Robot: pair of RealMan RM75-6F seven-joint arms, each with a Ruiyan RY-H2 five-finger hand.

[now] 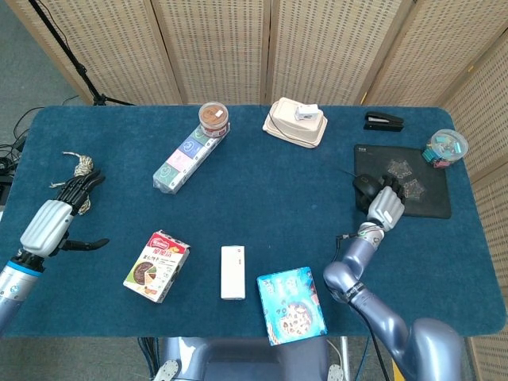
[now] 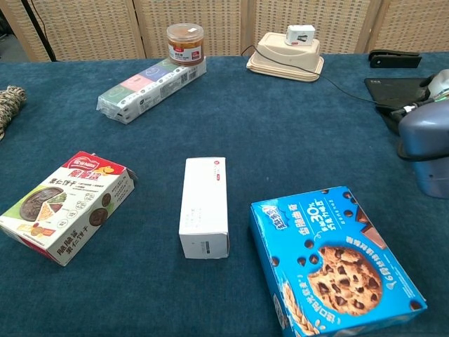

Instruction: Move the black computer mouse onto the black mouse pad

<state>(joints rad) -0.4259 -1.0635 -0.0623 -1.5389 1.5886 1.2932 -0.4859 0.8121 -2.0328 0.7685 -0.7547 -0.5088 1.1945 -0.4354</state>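
The black computer mouse [image 1: 366, 185] lies on the left edge of the black mouse pad [image 1: 425, 198], its cable trailing off to the left. My right hand [image 1: 386, 204] sits just right of the mouse, back up, fingers [image 1: 389, 186] stretched out alongside it and perhaps touching its side; no grip shows. In the chest view my right arm [image 2: 425, 140] hides most of the mouse, and only a corner of the pad [image 2: 390, 86] shows. Far left, my left hand [image 1: 51, 221] rests with fingers spread and nothing in it.
A black stapler [image 1: 383, 121] and a small jar [image 1: 444, 147] stand behind and beside the pad. A cookie box [image 1: 290, 303], white box [image 1: 232, 271], snack box [image 1: 156, 266], a long pack [image 1: 184, 161], a tin [image 1: 213, 117], a beige tray [image 1: 295, 125] and a rope [image 1: 81, 164] lie about.
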